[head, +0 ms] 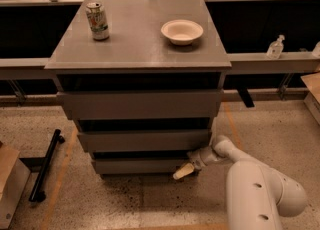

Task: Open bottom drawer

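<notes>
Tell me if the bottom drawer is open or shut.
Shut, as far as shows: the plain grey flat-fronted bottom drawer shows only its front, nothing of its inside. The robot's gripper sits at its lower right corner.

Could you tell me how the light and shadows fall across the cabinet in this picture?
Camera view: overhead light brightens the cabinet top; dark shadow fills the recesses below it; the gripper, at the right end of the bottom drawer, shows pale.

Matt, smooth grey bottom drawer (137, 166) front; end effector (182, 172) at its right corner – pale glossy plastic; floor (150, 205) – speckled.
</notes>
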You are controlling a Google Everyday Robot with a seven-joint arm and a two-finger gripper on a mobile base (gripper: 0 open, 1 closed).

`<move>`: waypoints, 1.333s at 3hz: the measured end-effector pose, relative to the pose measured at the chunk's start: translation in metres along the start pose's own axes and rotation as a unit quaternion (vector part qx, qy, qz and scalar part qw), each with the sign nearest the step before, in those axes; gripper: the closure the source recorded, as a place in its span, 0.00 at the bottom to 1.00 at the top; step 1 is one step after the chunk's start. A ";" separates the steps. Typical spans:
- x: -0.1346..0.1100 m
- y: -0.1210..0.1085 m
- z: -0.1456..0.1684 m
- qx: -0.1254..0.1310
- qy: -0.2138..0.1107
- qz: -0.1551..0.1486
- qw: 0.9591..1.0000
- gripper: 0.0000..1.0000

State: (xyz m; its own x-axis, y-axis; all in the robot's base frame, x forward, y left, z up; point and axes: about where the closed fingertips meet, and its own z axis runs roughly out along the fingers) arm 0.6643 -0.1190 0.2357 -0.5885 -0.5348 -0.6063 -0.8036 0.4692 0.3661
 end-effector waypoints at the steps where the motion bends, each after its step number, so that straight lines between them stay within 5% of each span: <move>1: 0.000 0.000 0.000 0.000 0.000 0.000 1.000 0.17; 4: 0.011 0.004 0.012 -0.014 -0.008 0.012 1.000 0.87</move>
State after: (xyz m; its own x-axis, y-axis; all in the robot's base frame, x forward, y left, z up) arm 0.6554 -0.1149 0.2219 -0.6060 -0.5126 -0.6082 -0.7919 0.4611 0.4004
